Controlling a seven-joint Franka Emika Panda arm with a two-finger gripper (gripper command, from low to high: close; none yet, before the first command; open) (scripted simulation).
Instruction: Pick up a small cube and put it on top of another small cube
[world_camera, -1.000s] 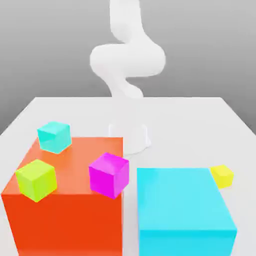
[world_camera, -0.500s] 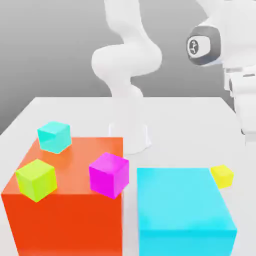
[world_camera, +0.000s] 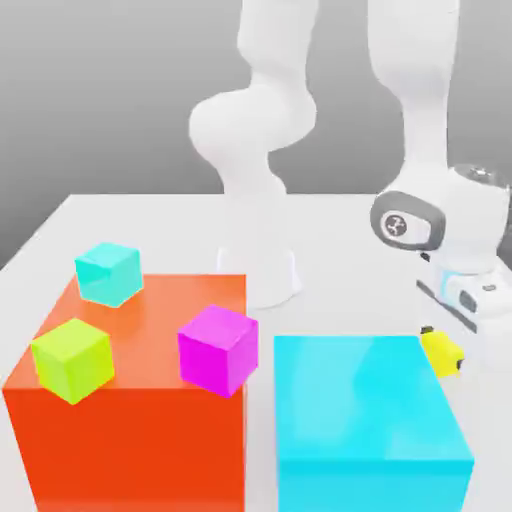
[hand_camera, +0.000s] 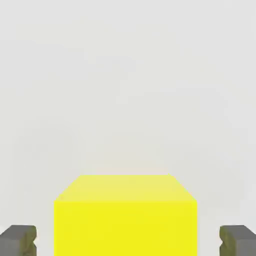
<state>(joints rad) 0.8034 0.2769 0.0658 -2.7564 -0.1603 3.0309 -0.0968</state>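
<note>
My gripper (hand_camera: 128, 241) is at 4 o'clock in the exterior view, spread astride the yellow cube (world_camera: 441, 354), gaps both sides.

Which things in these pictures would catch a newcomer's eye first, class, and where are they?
Probably the two big blocks in the exterior view: the orange one at left, carrying three small cubes, and the cyan one beside it. Next, perhaps, the bright yellow cube between the gripper's fingertips, at the exterior view's right.
</note>
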